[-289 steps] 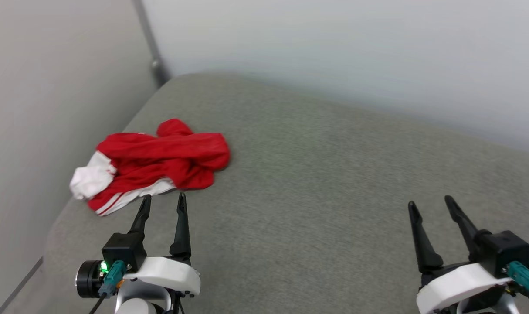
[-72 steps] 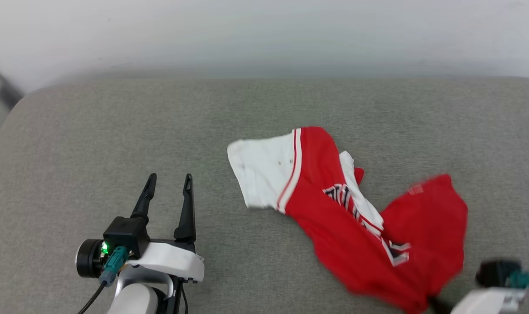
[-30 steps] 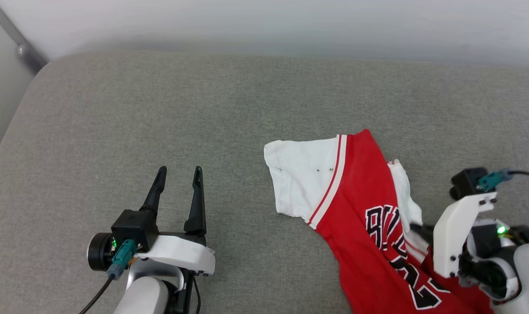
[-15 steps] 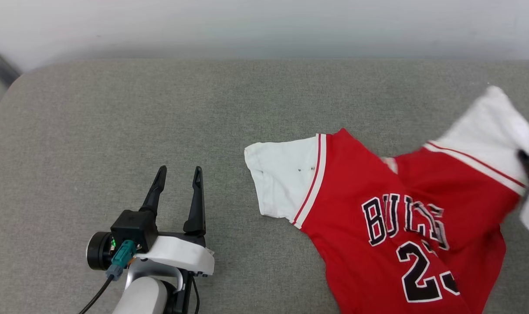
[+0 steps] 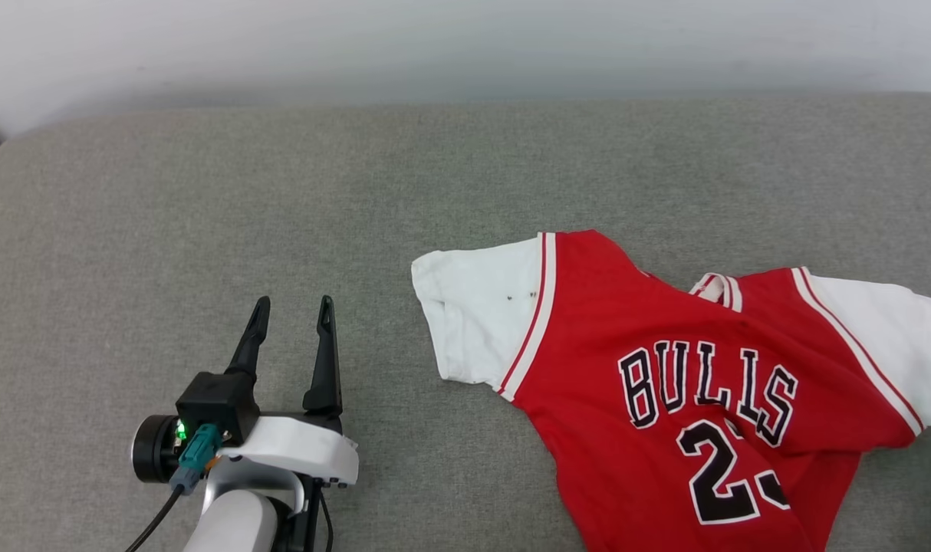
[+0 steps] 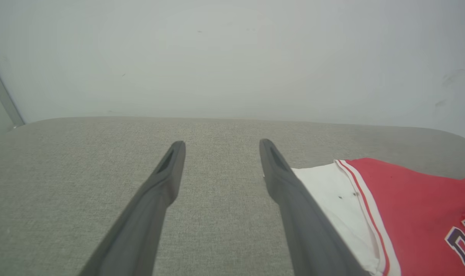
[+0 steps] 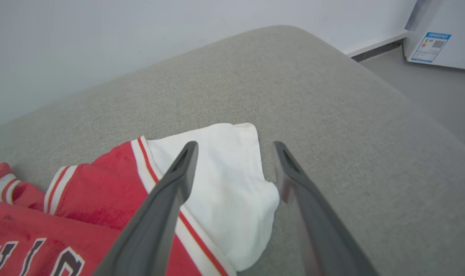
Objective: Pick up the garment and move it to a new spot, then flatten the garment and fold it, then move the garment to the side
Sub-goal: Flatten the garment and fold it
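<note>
Grey upholstered surface [image 5: 205, 192] against a pale wall [image 5: 465, 46]. Garment [image 5: 665, 330] lies front up toward the robot's right, lettering showing, both white sleeves spread. Left gripper [image 5: 294, 303] near one sleeve, not touching it; jaws apart, empty. Right gripper [image 7: 235, 145] over the other sleeve's end; jaws apart, holding nothing.

The shirt [image 5: 603, 307] is red with white sleeves. Thin red and white stripes edge the sleeves and the collar. Its letters and number are black with white edges. The cushion [image 5: 205, 192] is speckled grey. The wall [image 5: 465, 46] is pale grey.
</note>
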